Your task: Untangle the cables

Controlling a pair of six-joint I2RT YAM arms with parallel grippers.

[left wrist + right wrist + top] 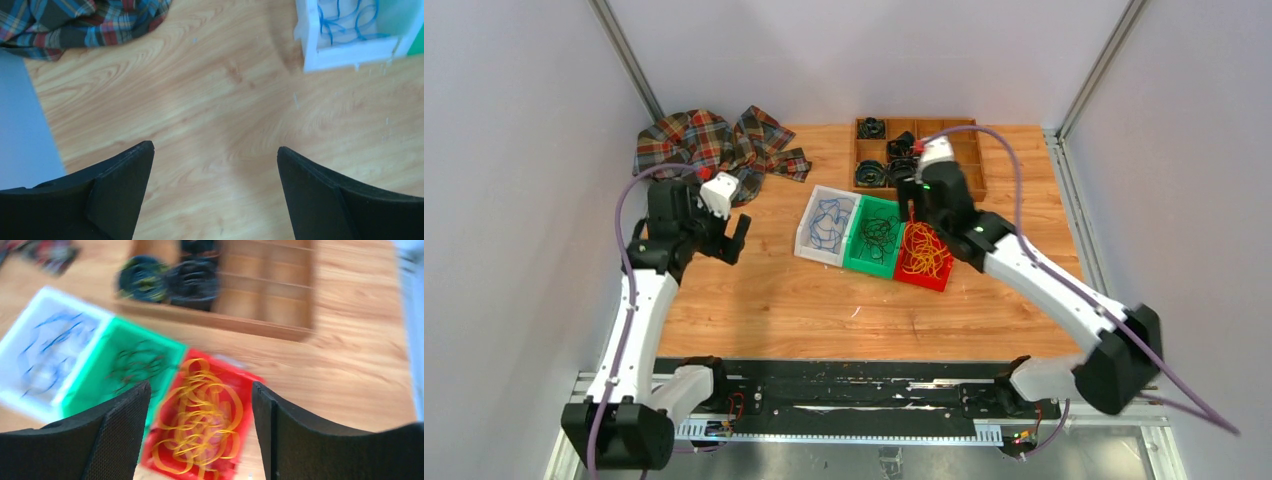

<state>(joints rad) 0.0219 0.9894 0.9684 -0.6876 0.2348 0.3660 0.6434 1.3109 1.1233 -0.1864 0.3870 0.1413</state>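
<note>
The cables lie sorted in three bins: blue cables [826, 222] in a white bin [809, 244], black cables [879, 232] in a green bin [864, 262], yellow-orange cables [924, 252] in a red bin [921, 277]. My right gripper [911, 210] is open and empty above the red bin; the yellow-orange cables [202, 420] show between its fingers, blurred. The blue cables [345, 20] and white bin [350, 52] show in the left wrist view. My left gripper [734, 240] is open and empty over bare wood, left of the bins.
A wooden divided tray [969, 150] with thick black coiled rolls [871, 172] stands behind the bins. A plaid cloth [714, 140] lies at the back left. Grey walls close in both sides.
</note>
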